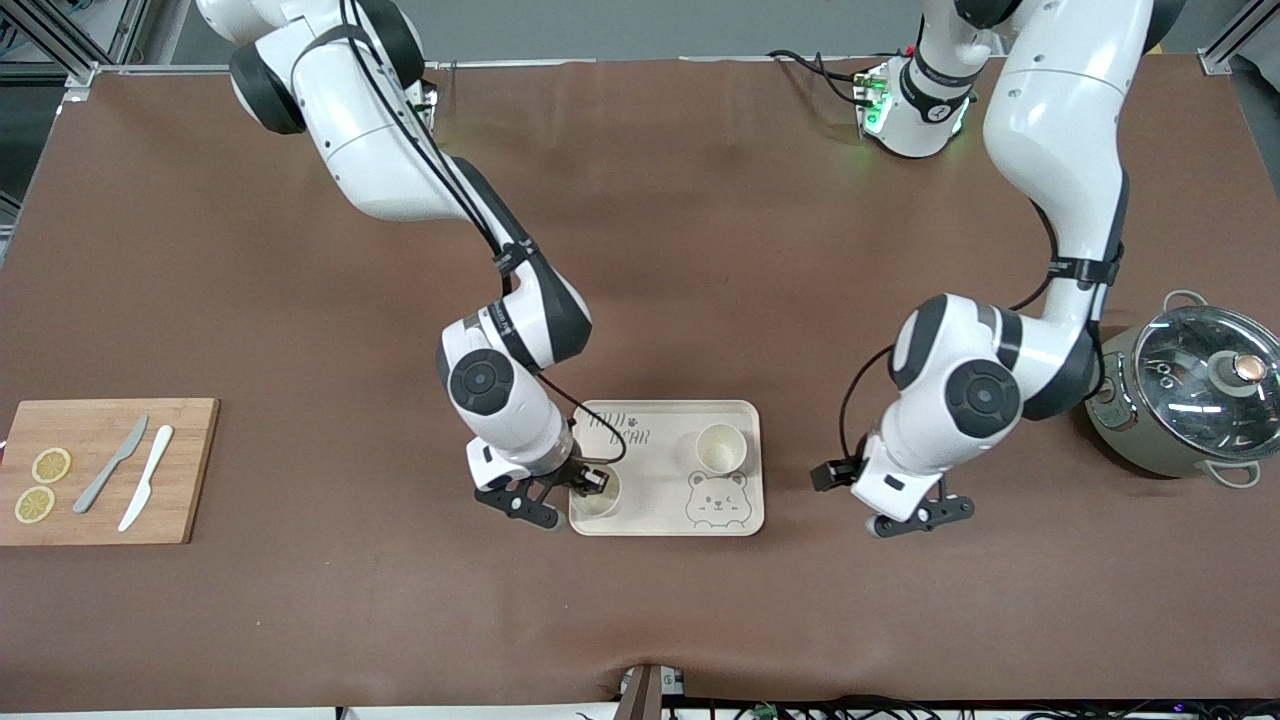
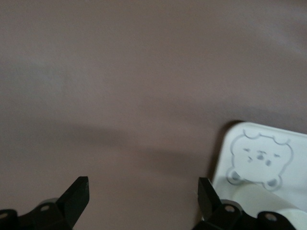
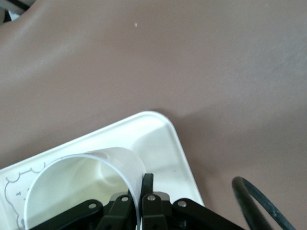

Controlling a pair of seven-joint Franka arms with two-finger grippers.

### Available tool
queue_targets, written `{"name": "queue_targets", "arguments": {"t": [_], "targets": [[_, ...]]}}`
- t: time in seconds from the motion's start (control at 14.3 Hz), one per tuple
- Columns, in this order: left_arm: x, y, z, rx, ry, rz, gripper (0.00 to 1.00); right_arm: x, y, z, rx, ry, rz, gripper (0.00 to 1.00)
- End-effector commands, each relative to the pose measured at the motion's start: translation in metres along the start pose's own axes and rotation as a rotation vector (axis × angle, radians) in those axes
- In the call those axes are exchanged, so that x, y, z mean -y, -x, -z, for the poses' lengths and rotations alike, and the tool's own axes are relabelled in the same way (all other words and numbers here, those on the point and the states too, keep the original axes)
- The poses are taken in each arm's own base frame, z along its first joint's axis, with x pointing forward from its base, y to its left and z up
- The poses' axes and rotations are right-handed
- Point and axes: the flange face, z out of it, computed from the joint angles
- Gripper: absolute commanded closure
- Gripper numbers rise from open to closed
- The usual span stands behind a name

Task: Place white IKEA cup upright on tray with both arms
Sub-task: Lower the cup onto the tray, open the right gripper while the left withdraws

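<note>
The cream tray (image 1: 655, 470) with a bear drawing lies mid-table. A white cup (image 1: 598, 497) is upright, mouth up, at the tray's corner nearer the front camera toward the right arm's end. My right gripper (image 1: 590, 484) is shut on its rim. In the right wrist view the cup (image 3: 81, 182) wall is pinched in the right gripper (image 3: 142, 189) over the tray (image 3: 158, 139). A second white cup (image 1: 720, 447) stands upright on the tray. My left gripper (image 1: 920, 517) hangs open over bare table beside the tray; the left gripper (image 2: 142, 191) holds nothing, with the tray (image 2: 259, 158) to one side.
A wooden cutting board (image 1: 190, 470) with two lemon slices (image 1: 42, 483) and two knives (image 1: 130, 475) lies at the right arm's end. A pot with a glass lid (image 1: 1195, 395) stands at the left arm's end. A black cable (image 3: 259, 201) loops by the right gripper.
</note>
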Motion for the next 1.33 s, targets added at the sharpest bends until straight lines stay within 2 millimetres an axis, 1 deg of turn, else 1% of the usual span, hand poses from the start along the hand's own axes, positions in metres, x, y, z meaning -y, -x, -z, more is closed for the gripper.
{"name": "queue_targets", "arguments": {"t": [0.0,0.07,0.21,0.49,0.56,0.63,0.7,0.77,0.84,0.98,1.05,1.12,1.19,1.26], "targets": [[0.022,-0.015,-0.009,-0.03,0.032,-0.036,0.0,0.017,0.017,0.0,-0.028,0.02,-0.009,1.0],[0.031,-0.02,-0.008,-0.039,0.034,-0.035,0.0,0.019,0.023,-0.004,-0.03,0.031,-0.014,1.0],[0.035,-0.023,-0.007,-0.042,0.03,-0.035,0.0,0.024,0.039,-0.011,-0.027,0.045,-0.001,1.0],[0.04,-0.027,0.015,-0.071,0.025,-0.025,0.0,0.016,0.043,-0.023,-0.052,0.094,0.013,1.0],[0.044,-0.028,0.018,-0.075,0.017,-0.026,0.0,0.016,0.044,-0.025,-0.057,0.091,0.018,1.0],[0.046,-0.029,0.03,-0.087,0.008,-0.032,0.0,0.015,0.045,-0.028,-0.059,0.09,0.021,1.0],[0.056,-0.031,0.046,-0.088,-0.012,-0.027,0.0,0.015,0.046,-0.03,-0.066,0.08,0.024,1.0],[0.072,-0.035,0.055,-0.075,-0.027,-0.014,0.0,0.014,0.047,-0.034,-0.068,0.078,0.026,1.0],[0.083,-0.037,0.064,-0.064,-0.024,-0.012,0.0,0.013,0.049,-0.038,-0.066,0.08,0.027,1.0],[0.085,-0.035,0.095,-0.072,0.0,-0.067,0.0,0.013,0.048,-0.037,-0.067,0.079,0.026,1.0],[0.083,-0.031,0.115,-0.085,-0.023,-0.106,0.0,0.012,0.049,-0.039,-0.066,0.08,0.026,1.0],[0.083,-0.027,0.128,-0.085,-0.055,-0.13,0.0,0.011,0.048,-0.039,-0.065,0.081,0.023,0.95],[0.086,-0.025,0.143,-0.095,-0.086,-0.157,0.0,0.011,0.046,-0.038,-0.064,0.079,0.02,0.21],[0.084,-0.023,0.157,-0.118,-0.114,-0.225,0.0,0.009,0.044,-0.038,-0.067,0.081,0.019,0.0]]}}
